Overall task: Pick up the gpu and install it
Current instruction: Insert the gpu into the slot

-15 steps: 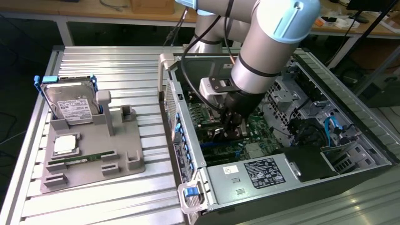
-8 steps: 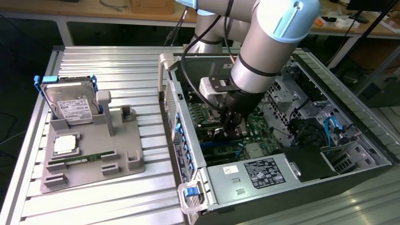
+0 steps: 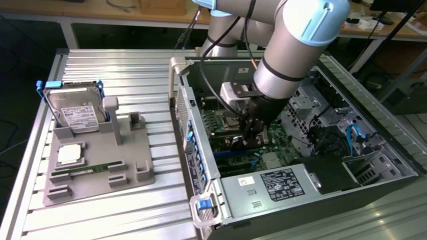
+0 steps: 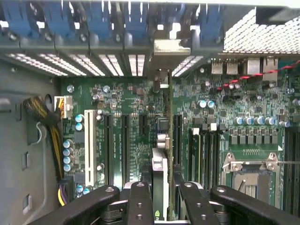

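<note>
In the exterior view, my gripper (image 3: 254, 131) reaches down inside the open computer case (image 3: 200, 165), just over the green motherboard (image 3: 227, 122). In the wrist view, the gpu (image 4: 162, 140) shows edge-on as a thin dark card. Its silver bracket (image 4: 171, 47) lies against the rear slot openings of the case. My gripper (image 4: 165, 206) is shut on the gpu, with the black fingers (image 4: 139, 201) on either side of the card. The card stands in line with a black expansion slot (image 4: 177, 136) on the motherboard (image 4: 225, 117). I cannot tell whether it is seated.
On the exterior view's left, a grey fixture (image 3: 100, 165) holds a silver hard drive in a blue frame (image 3: 73, 107), a processor chip (image 3: 70, 154) and a green RAM stick (image 3: 87, 171). Inside the case lie the power supply (image 3: 277, 182), blue cables (image 3: 350, 137) and a yellow-black cable bundle (image 4: 44, 117).
</note>
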Motion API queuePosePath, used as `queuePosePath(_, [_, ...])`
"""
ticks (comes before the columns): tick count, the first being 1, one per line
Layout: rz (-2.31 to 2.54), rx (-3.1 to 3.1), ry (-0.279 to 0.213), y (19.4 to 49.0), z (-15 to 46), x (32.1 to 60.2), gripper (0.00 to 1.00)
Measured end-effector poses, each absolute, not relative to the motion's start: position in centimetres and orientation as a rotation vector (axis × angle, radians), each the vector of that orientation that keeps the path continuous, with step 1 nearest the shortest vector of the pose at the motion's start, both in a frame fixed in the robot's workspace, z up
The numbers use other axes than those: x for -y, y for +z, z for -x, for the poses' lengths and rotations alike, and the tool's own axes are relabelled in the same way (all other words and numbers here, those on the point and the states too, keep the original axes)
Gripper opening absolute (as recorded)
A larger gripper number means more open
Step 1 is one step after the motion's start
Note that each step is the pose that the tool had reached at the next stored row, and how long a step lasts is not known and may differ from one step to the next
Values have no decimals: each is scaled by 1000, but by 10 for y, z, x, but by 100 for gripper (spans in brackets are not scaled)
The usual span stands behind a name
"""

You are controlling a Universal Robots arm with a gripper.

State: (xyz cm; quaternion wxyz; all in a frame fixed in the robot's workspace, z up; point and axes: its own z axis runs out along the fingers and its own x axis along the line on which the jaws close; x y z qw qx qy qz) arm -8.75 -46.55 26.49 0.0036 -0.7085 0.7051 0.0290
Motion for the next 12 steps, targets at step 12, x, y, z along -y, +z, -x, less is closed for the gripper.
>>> queuePosePath(12, [2220,-2209,92,265,91,466,27])
